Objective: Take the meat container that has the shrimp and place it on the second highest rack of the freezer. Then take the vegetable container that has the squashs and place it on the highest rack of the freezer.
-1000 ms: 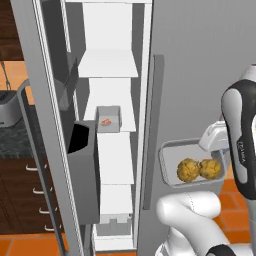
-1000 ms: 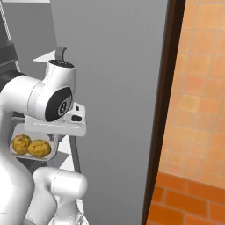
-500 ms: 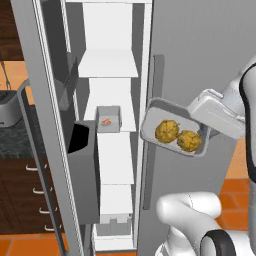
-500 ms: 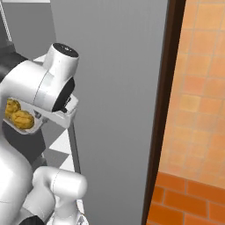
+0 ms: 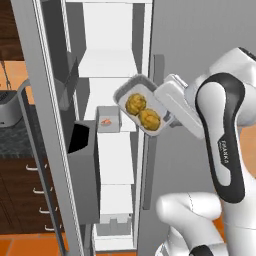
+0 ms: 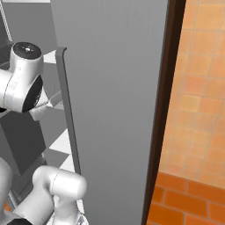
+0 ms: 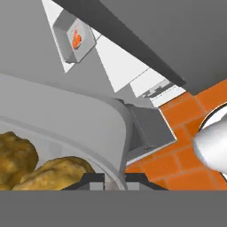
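The squash container (image 5: pixel 142 111), a grey tray holding two yellow-brown squashes (image 7: pixel 42 168), hangs tilted in front of the open freezer, level with the gap between two white racks. My gripper (image 5: pixel 165 117) is shut on its right rim; in the hand view the fingertips (image 7: pixel 93 179) pinch the rim (image 7: pixel 111 133). The shrimp container (image 5: pixel 107 120), small and grey with orange shrimp (image 7: pixel 76 39), sits on a middle rack (image 5: pixel 116 150), just left of and behind the held tray. An upper white rack (image 5: pixel 106 64) lies above it.
The open freezer door (image 5: pixel 45 130) with a dark bin (image 5: pixel 82 170) stands on the left. The closed grey door (image 6: pixel 114 96) and its vertical handle (image 6: pixel 68 110) are on the right. A box (image 5: pixel 115 226) sits on the bottom rack. Orange tiles (image 6: pixel 193 193) cover the floor.
The arm has lifted the squash container from low on the right, up and leftward to the freezer opening, tilting it on the way. The shrimp container has stayed put.
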